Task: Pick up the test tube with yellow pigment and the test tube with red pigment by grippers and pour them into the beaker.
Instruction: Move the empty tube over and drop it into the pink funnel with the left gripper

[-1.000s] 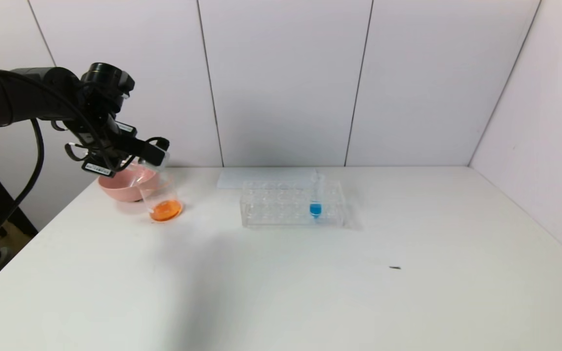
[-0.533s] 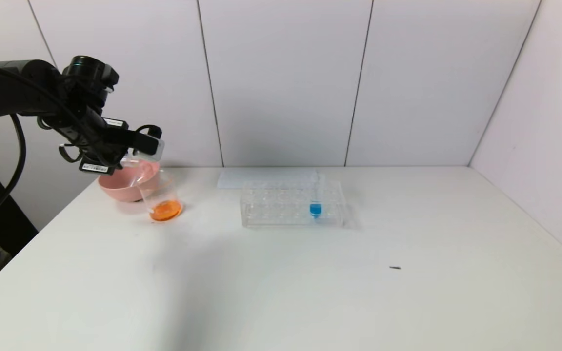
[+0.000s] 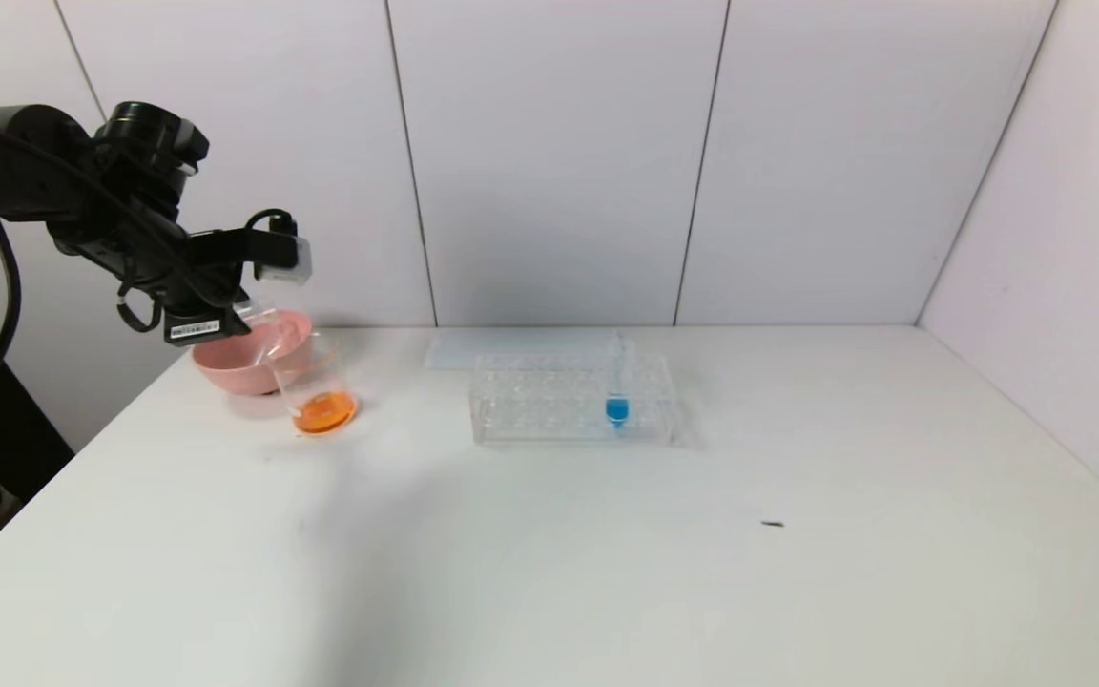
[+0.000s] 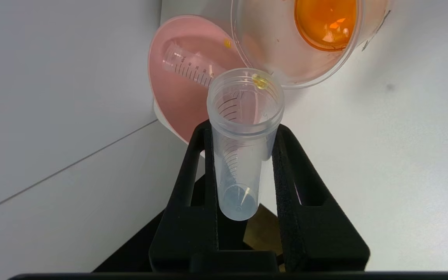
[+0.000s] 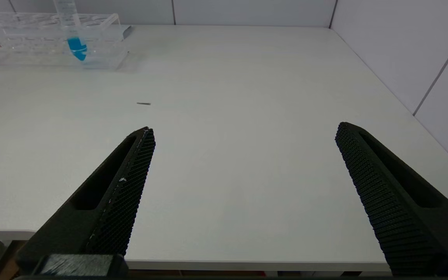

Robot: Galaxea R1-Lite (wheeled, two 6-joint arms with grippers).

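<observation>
The left end effector (image 4: 243,155) hangs above the pink bowl (image 3: 235,367), pinching the test tube with yellow pigment (image 4: 241,144), now nearly drained, one yellow droplet clinging to its rim. Another clear graduated tube (image 4: 189,68) lies inside the bowl. The beaker (image 3: 316,386), touching the bowl, holds orange liquid. The right end effector (image 5: 243,155) is spread wide over the worktop (image 3: 607,553), well apart from the bowl.
</observation>
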